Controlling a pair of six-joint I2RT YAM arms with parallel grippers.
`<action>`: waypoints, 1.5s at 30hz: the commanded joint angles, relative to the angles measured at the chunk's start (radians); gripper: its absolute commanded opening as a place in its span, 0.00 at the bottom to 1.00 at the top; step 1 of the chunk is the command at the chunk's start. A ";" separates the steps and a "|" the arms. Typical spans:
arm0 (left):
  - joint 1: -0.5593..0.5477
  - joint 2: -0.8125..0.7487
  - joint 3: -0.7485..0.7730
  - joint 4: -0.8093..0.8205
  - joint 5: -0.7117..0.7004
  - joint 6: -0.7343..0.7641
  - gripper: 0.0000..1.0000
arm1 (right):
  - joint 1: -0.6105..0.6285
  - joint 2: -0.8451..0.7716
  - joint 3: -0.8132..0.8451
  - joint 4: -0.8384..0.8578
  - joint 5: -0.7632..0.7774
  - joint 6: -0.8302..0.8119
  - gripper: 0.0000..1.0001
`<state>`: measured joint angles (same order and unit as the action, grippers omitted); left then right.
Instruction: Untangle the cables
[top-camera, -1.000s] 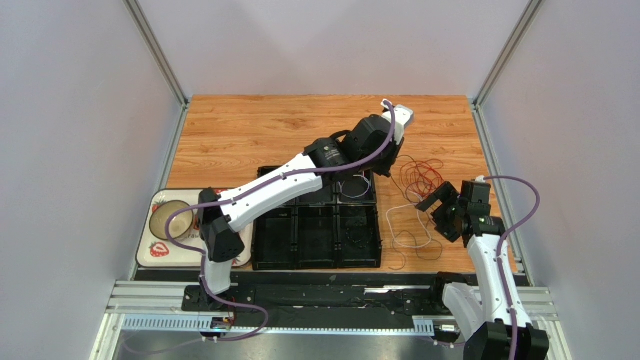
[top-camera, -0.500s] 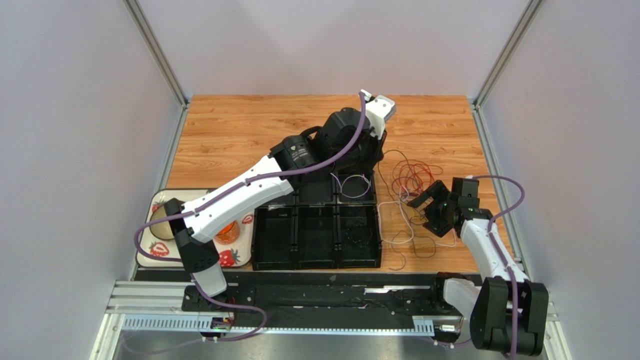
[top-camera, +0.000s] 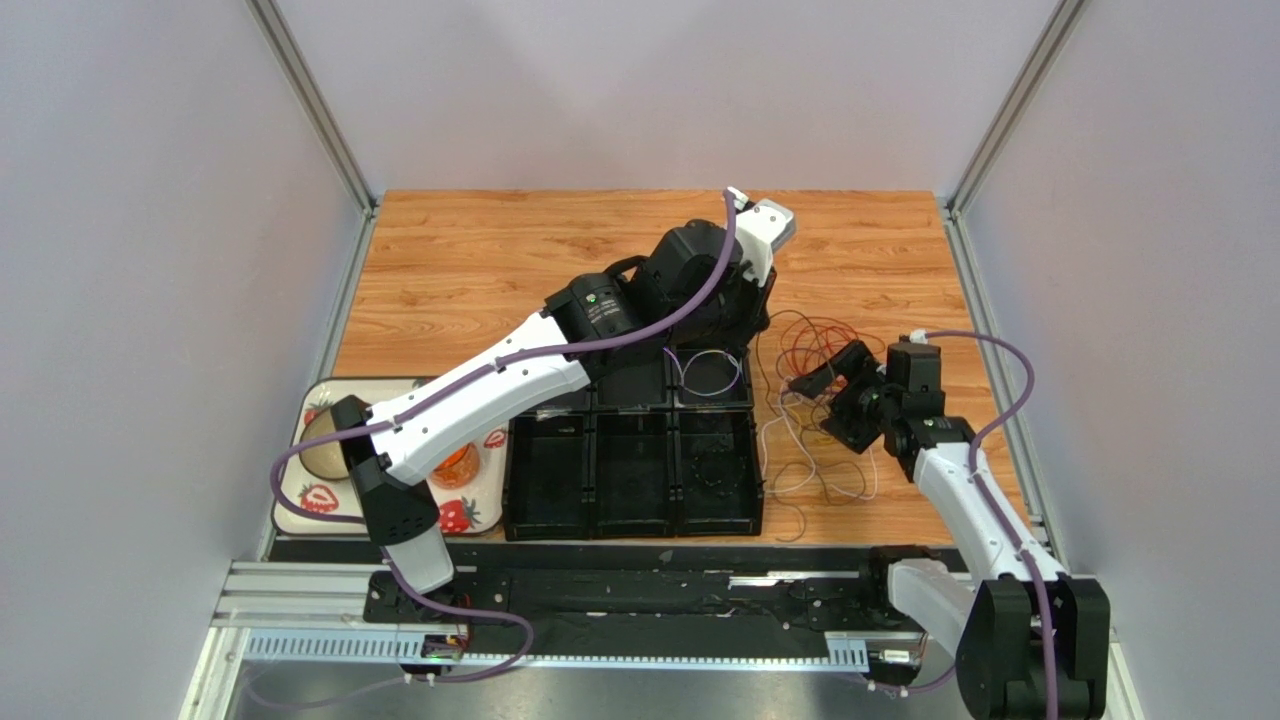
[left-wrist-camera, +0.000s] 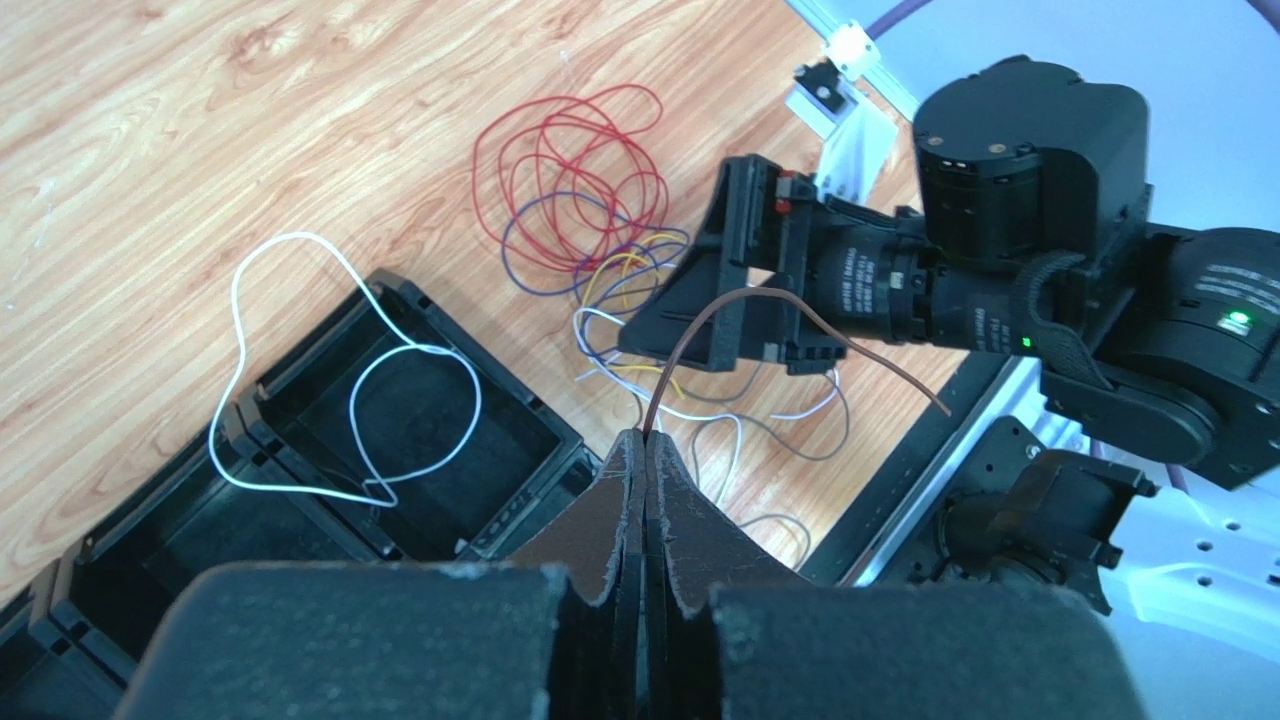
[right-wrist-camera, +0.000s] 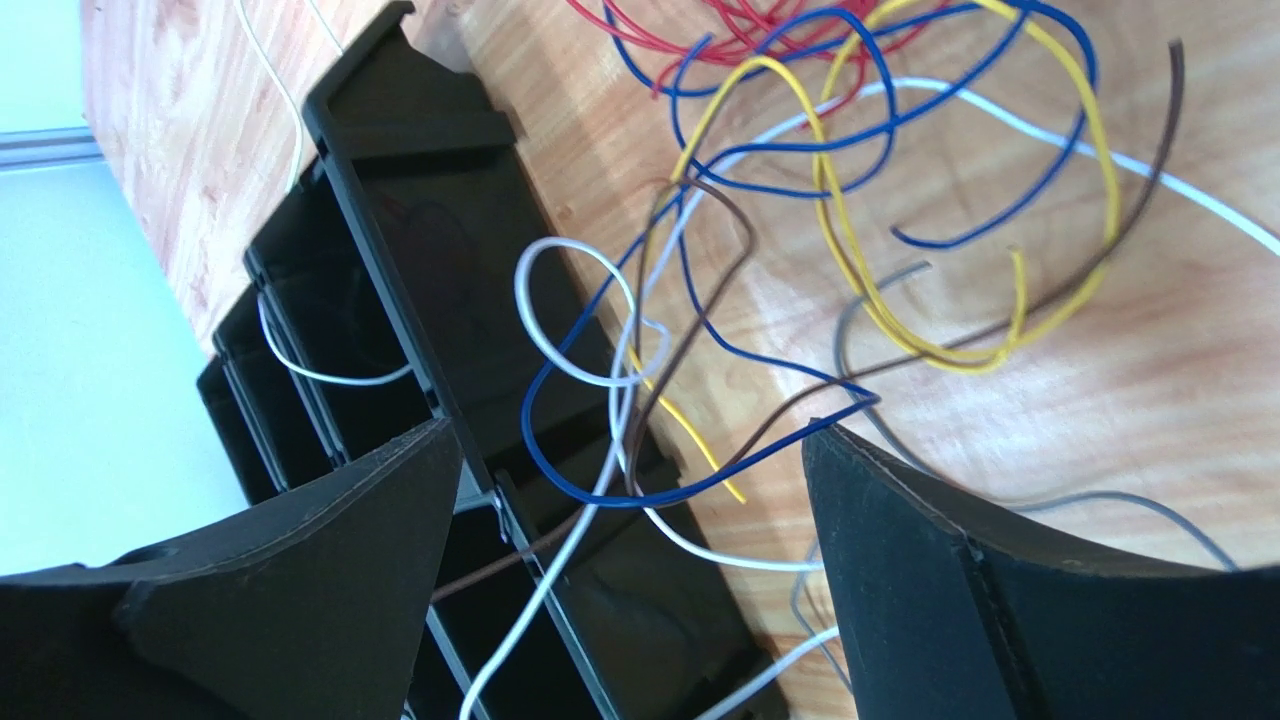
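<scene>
table (top-camera: 496, 255): wood top. tray (top-camera: 631, 480) of black bins sits near-middle; all places below are relative to it.

left arm (top-camera: 496, 383) reaches diagonally over the tray to its far right corner. right arm (top-camera: 969, 503) comes in from the tray's right side. my read: one arm draws a strand out while the other gets ready to steady the heap.

cables (top-camera: 824, 348): loose heap of red, blue, yellow, white and brown loops on the wood just right of the tray, a few strands lying beside its right wall.

white wire (left-wrist-camera: 293, 237) lies apart from the heap, in the far right bin and looping out over that bin's wall. looks already sorted.

left gripper (left-wrist-camera: 645, 443): fingers pressed together, clamped on one brown wire (left-wrist-camera: 781, 305) above the tray's right edge. wire arcs up from the pinch, free end in the air.

right gripper (right-wrist-camera: 631, 443): jaws spread wide, holding nothing, poised over the blue/white/brown crossing at the tray's right wall. whether a finger touches a strand, can't tell; the angle's too oblique.
</scene>
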<state>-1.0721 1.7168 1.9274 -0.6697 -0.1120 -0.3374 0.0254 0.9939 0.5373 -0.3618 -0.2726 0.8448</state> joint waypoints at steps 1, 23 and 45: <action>-0.003 -0.006 0.016 0.041 0.037 -0.009 0.00 | 0.044 0.079 -0.002 0.110 -0.008 0.045 0.88; -0.020 -0.212 0.216 0.036 0.236 -0.052 0.00 | 0.143 0.436 0.164 0.162 0.141 0.027 0.53; -0.023 -0.735 0.145 0.168 -0.017 0.253 0.00 | 0.139 0.528 0.231 0.132 0.223 -0.044 0.55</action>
<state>-1.0927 1.0008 2.1365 -0.5278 -0.0395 -0.1638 0.1658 1.5166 0.7391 -0.2417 -0.0780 0.8200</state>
